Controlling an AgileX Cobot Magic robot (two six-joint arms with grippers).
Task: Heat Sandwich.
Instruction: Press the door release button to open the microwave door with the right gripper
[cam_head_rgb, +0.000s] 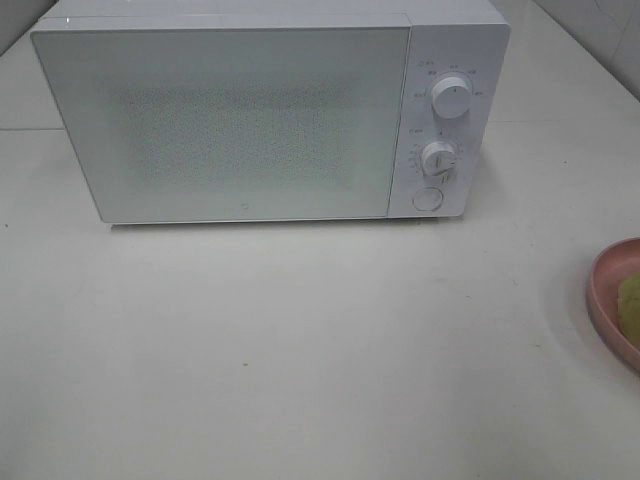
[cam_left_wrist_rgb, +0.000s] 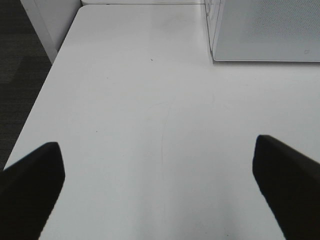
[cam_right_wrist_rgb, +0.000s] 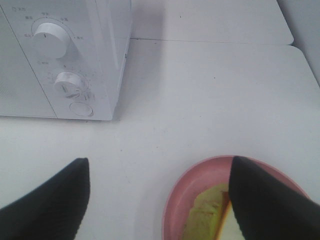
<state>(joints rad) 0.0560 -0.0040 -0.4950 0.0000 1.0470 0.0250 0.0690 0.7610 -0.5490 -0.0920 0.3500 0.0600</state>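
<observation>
One microwave (cam_head_rgb: 230, 120) stands door shut on the white table (cam_head_rgb: 300, 350), with two knobs (cam_head_rgb: 452, 99) above one round button (cam_head_rgb: 428, 198). One sandwich (cam_right_wrist_rgb: 205, 215) lies on one pink plate (cam_head_rgb: 605, 290), right of the microwave near the table's edge. The left gripper (cam_left_wrist_rgb: 157, 150) gapes wide over bare table; the right gripper (cam_right_wrist_rgb: 161, 165) is also spread wide, holding nothing, one finger over the plate.

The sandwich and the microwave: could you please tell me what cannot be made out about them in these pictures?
- The sandwich: in the right wrist view it is partly hidden by a finger of the right gripper. In the exterior high view the right edge cuts it off, along with the pink plate.
- Inside of the microwave: hidden by its shut, frosted door.
- Markings around the dials: too small and blurred to read.
</observation>
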